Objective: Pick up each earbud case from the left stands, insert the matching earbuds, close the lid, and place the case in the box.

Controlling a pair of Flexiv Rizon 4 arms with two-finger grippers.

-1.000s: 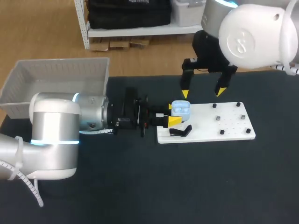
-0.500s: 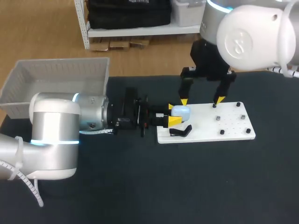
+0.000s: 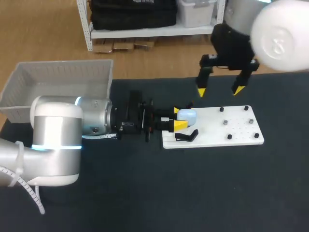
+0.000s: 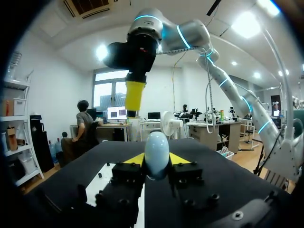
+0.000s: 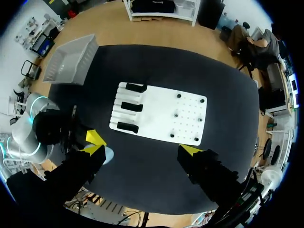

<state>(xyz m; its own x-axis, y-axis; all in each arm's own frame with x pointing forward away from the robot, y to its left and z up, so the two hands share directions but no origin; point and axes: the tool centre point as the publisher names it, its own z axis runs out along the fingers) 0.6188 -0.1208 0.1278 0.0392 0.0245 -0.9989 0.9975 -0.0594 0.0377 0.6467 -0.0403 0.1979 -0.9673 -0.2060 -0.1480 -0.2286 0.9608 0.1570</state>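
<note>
A light blue earbud case (image 3: 187, 116) with its lid down is held above the near-left corner of the white board (image 3: 217, 130). My left gripper (image 3: 178, 119) is shut on it from two sides. In the left wrist view the case (image 4: 156, 149) stands upright between the yellow tips of the left gripper (image 4: 156, 164). My right gripper (image 3: 219, 91) hangs open well above the board's far edge, holding nothing. From the right wrist view the right gripper (image 5: 142, 151) looks down on the board (image 5: 161, 111), and the case (image 5: 108, 153) shows beside one of its fingers.
A grey basket (image 3: 58, 82) stands at the table's far left. A black stand (image 3: 187, 135) sits on the board's left end; the right wrist view shows three stands (image 5: 131, 107) there. Small black pegs (image 3: 225, 123) dot the board's right half.
The case's lid, open one second ago, is now down. My right gripper dipped to the case, then rose and moved right. The left arm has kept still.
</note>
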